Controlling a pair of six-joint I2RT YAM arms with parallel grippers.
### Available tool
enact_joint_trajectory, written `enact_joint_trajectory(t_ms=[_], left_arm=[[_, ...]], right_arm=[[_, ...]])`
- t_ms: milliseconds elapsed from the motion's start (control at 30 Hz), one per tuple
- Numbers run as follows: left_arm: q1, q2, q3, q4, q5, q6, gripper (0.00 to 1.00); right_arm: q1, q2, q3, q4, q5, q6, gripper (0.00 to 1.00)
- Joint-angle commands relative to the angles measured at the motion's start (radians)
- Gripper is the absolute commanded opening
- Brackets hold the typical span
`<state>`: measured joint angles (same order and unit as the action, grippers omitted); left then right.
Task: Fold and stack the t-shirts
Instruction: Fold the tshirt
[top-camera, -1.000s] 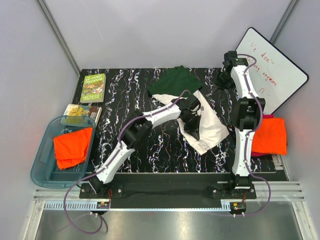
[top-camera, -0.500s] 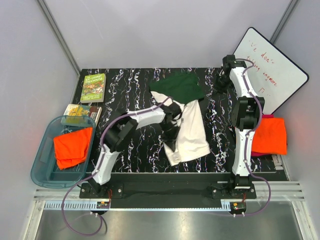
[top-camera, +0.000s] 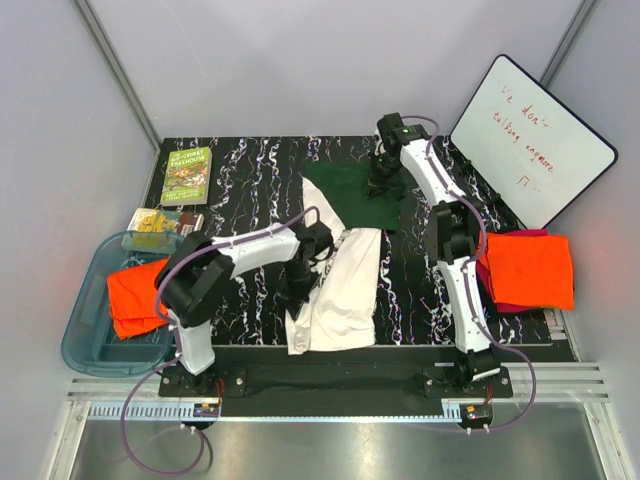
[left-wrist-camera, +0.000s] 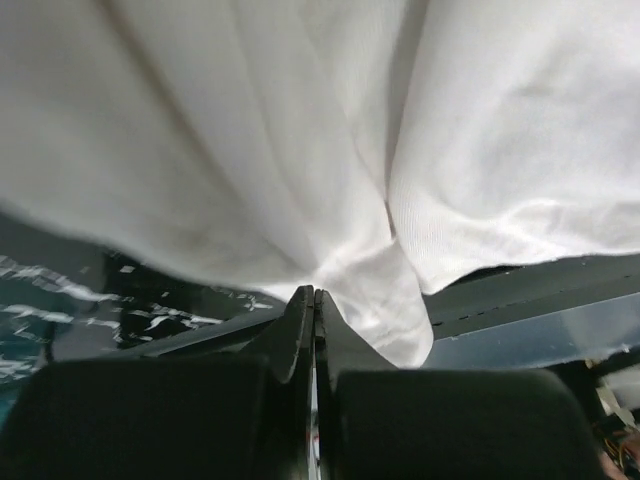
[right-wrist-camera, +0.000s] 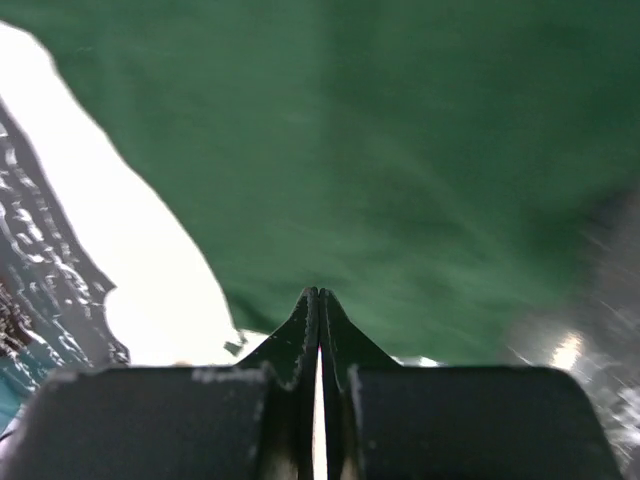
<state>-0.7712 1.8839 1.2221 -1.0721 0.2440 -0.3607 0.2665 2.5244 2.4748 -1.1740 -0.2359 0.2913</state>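
The left fingers (left-wrist-camera: 292, 338) are shut at the cream end of the shirt (top-camera: 352, 285) at 6 o'clock, while the right fingers (right-wrist-camera: 342, 340) are shut above its green end at 12 o'clock.

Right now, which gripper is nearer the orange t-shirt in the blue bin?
Left. The left gripper, shut at the cream t-shirt, is right of the orange t-shirt; the right gripper is farther away, at the dark green sleeve.

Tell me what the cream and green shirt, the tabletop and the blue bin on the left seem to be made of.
The shirt: soft matte knit cloth, maybe cotton; it drapes, creases, shows fine weave up close. The tabletop: hard, black with white veins, marble or a printed imitation. The bin: smooth blue plastic, see-through walls.
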Motion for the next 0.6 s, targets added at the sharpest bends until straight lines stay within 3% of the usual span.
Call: enact_joint_trajectory(t_ms=[0,367,567], left_arm=[[0.003,-0.144,0.098,-0.026,-0.135,0.032,0.00],[0.036,-0.215,0.332,-0.019,-0.327,-0.069,0.00],[0.056,-0.281,0.344,-0.005,-0.339,-0.109,0.00]], right_arm=[[0.019,0.063,0.117,0.014,-0.036,0.049,0.01],[0.023,0.221,0.233,0.071,0.001,0.109,0.01],[0.019,0.284,0.308,0.146,0.055,0.123,0.01]])
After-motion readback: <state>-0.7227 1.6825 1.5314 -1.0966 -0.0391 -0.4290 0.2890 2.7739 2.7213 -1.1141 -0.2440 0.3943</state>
